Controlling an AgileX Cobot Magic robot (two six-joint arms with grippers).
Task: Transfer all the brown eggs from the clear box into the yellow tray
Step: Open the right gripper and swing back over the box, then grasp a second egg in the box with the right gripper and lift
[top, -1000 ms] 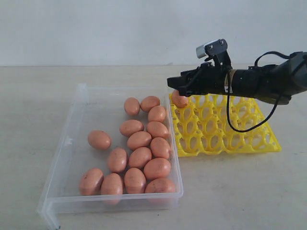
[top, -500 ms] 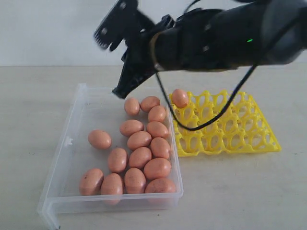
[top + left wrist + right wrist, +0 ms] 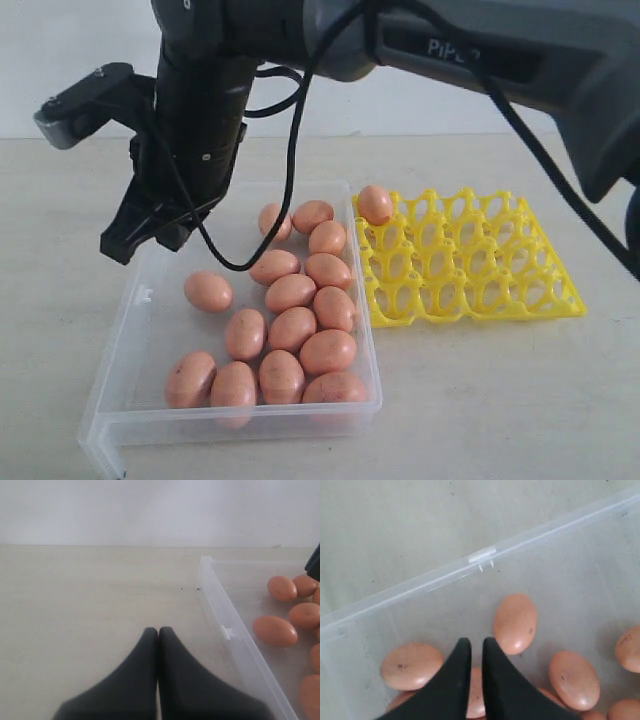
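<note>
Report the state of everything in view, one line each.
Clear box, open-topped, partly full.
Eggs in the box, lying on their sides.
Yellow tray, one corner cup filled, other cups empty.
Egg in the tray, seated in its cup.
Left gripper, shut, empty.
Right gripper, open a crack, empty.
</note>
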